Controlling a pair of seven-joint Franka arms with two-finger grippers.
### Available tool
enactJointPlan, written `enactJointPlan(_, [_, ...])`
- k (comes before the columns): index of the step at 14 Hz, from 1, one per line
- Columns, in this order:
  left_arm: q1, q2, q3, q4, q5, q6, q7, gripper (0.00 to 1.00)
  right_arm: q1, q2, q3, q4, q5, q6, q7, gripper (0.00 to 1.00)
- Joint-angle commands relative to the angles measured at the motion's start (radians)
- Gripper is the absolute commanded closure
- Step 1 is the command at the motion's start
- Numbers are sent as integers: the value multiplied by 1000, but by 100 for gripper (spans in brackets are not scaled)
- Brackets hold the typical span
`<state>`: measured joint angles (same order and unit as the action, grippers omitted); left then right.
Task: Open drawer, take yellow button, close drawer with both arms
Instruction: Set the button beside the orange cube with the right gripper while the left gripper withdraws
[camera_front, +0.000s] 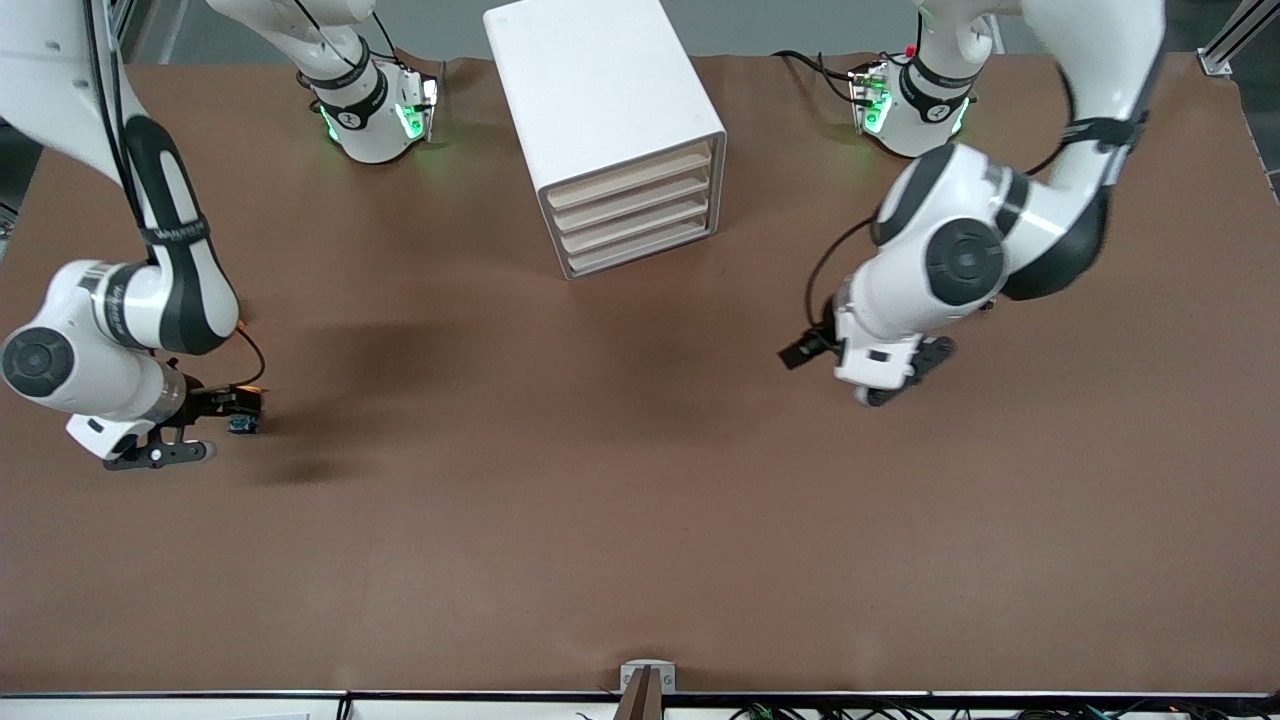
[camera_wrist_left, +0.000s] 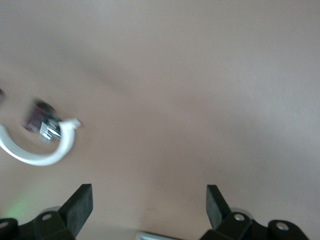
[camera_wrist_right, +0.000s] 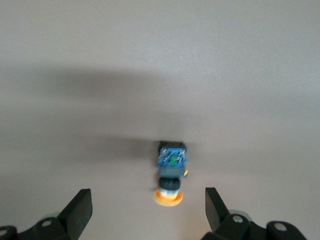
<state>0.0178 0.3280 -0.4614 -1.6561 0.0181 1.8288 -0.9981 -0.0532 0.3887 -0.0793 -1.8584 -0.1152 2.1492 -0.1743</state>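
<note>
The white cabinet (camera_front: 600, 80) stands at the robots' side of the table, and its top drawer (camera_front: 632, 171) is shut flush like the three below it. The button (camera_front: 241, 424) lies on its side on the brown table toward the right arm's end, showing its orange cap, black body and blue base. My right gripper (camera_front: 185, 440) is open just over it. In the right wrist view the button (camera_wrist_right: 170, 176) lies free, just ahead of the gap of the right gripper (camera_wrist_right: 147, 207). My left gripper (camera_front: 905, 378) is open and empty over bare table, as the left wrist view (camera_wrist_left: 149, 205) shows.
The brown table (camera_front: 600, 480) has other objects on it. The arm bases (camera_front: 375, 115) stand on either side of the cabinet. A white curved piece with a small fitting (camera_wrist_left: 46, 131) shows in the left wrist view.
</note>
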Motion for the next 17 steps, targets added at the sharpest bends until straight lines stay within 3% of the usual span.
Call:
enactJointPlan(1, [86,-15,-9,88,58,-77,152,0,56,-88,1,-16,14,-86,114,0])
enactJointPlan(5, [212,-35,-9,177,109,-123,367,0,105,-181,1,-15,15,-135,128,0])
enactJointPlan(9, [246,-99,9,226,106,-204,553,0,125,-283,1,-5,32,-213,130,0])
enactJointPlan(11, [182,-168,123,207,94,-218,657,0,115,-329,-3,30,95,-285,121,0])
enactJointPlan(14, [67,-242,295,203,63,-282,798,0,111,-363,-11,97,114,-411,119,0])
enactJointPlan(17, [19,-316,397,177,-3,-359,881,0,99,-367,-11,152,114,-445,118,0])
